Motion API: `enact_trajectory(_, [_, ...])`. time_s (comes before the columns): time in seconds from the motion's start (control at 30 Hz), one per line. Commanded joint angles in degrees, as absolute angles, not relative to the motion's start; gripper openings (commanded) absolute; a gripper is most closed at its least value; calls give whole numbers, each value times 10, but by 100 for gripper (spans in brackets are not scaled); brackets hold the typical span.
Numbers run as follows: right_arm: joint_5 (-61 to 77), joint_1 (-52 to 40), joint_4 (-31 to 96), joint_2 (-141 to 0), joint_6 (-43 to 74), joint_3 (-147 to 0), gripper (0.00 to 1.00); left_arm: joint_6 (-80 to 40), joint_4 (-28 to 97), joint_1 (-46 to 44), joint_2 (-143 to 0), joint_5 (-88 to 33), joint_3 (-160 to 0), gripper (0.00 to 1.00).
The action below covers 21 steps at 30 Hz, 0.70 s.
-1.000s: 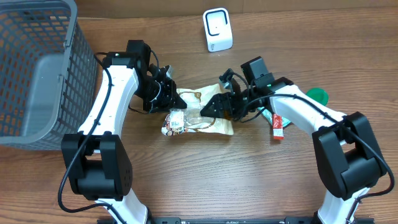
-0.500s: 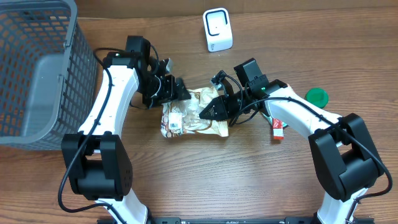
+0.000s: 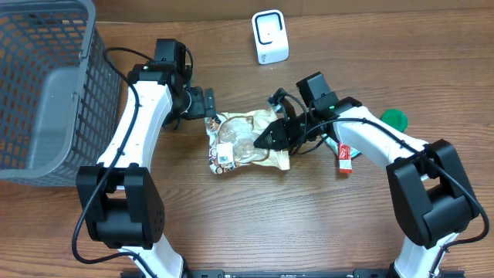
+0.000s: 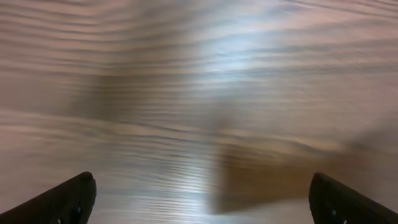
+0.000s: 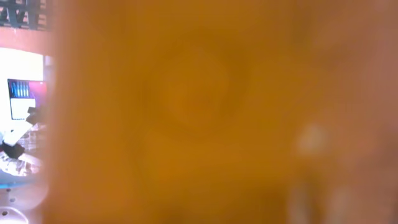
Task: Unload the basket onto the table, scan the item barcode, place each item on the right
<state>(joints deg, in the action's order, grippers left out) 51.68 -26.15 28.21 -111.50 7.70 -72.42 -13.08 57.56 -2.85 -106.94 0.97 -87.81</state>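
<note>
Bag point(image 3: 243, 140) of crinkly glossy plastic pinched in right tool point(image 3: 268, 140); left tool point(image 3: 208, 104) wide.

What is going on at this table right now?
Two robot arms are working with a snack bag in the middle of the table. The right gripper is closed on the bag's right side. The left gripper is open beside its upper left corner, holding nothing. The white scanner stands farther back, apart from the bag.
</note>
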Motion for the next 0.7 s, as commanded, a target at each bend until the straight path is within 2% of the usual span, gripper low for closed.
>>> enact_trajectory(0.0, [526, -252, 287, -1103, 64, -724, 4, -170, 571, -22, -1071, 138, -892, 100])
enact_trajectory(0.13, [524, -250, 293, -1103, 40, -724, 4, -169, 562, -16, -1071, 153, -892, 100])
enact_trajectory(0.23, [511, -250, 293, -1103, 40, -724, 9, -167, 562, -6, -1071, 170, -892, 100])
enact_trajectory(0.3, [511, -250, 293, -1103, 40, -724, 9, -167, 562, 5, -1072, 170, -891, 100])
enact_trajectory(0.33, [511, -250, 293, -1103, 40, -724, 4, -167, 562, 11, -1072, 170, -891, 100])
enact_trajectory(0.67, [494, -250, 300, -1101, 39, -725, 4, -168, 563, 47, -1073, 137, -891, 100])
